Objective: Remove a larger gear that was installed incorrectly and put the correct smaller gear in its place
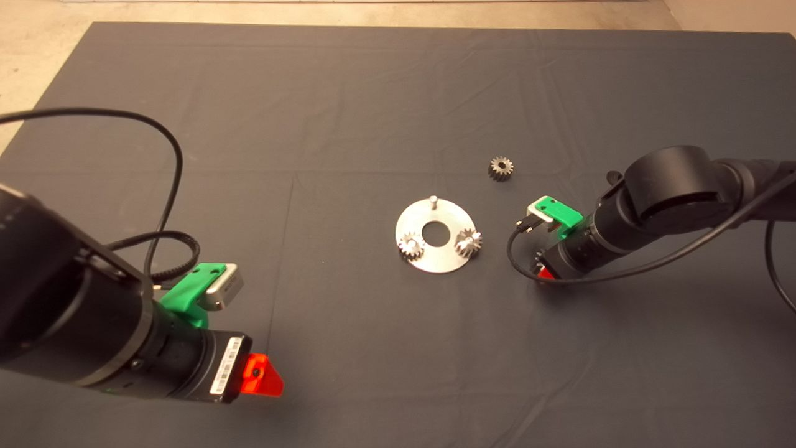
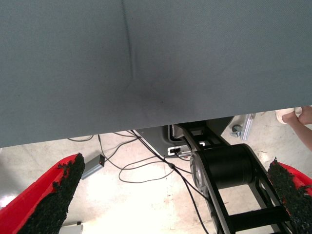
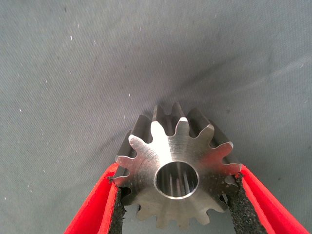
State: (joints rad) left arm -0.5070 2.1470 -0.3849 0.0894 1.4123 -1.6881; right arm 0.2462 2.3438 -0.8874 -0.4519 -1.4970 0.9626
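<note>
The larger gear [image 3: 161, 151], shiny steel with long flared teeth and a dark centre hole, sits between the black pads of my right gripper [image 3: 176, 170], which is shut on it just over the mat. In the head view the right gripper [image 1: 545, 272] is right of the round steel plate [image 1: 435, 264] and its arm hides the gear. The smaller gear [image 1: 500, 168] lies alone on the mat beyond the plate's right side. My left gripper [image 1: 264, 375] waits open at the lower left, fingers [image 2: 53, 195] wide apart.
Two small shiny gears [image 1: 411, 245] [image 1: 468, 241] sit on the plate, and a bare pin [image 1: 433, 200] stands at its far edge. The left wrist view shows the mat's edge, floor cables [image 2: 146, 170] and the robot's base [image 2: 229, 165].
</note>
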